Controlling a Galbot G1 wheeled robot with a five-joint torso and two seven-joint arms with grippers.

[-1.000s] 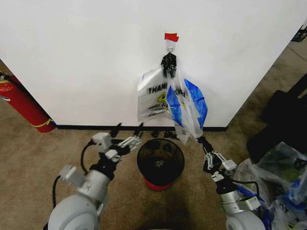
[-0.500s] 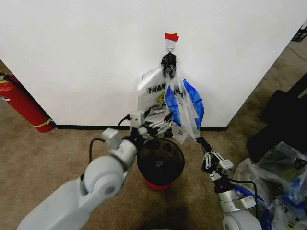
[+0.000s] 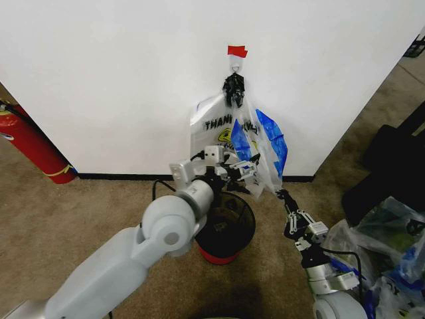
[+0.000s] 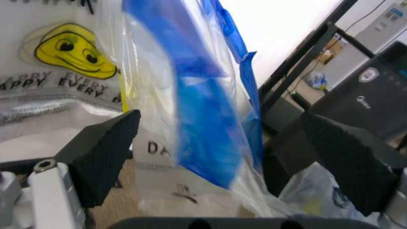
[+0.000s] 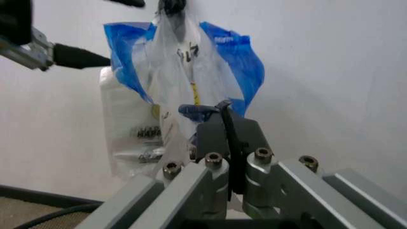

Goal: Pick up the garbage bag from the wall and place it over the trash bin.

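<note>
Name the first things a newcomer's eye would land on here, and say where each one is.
The garbage bag, blue-patched, hangs from a wall hook beside a similar smiley bag. The left gripper, jaws open, reaches to the bag's lower part, while the right gripper is shut on its bottom corner. The trash bin stands on the carpet just below.
</note>
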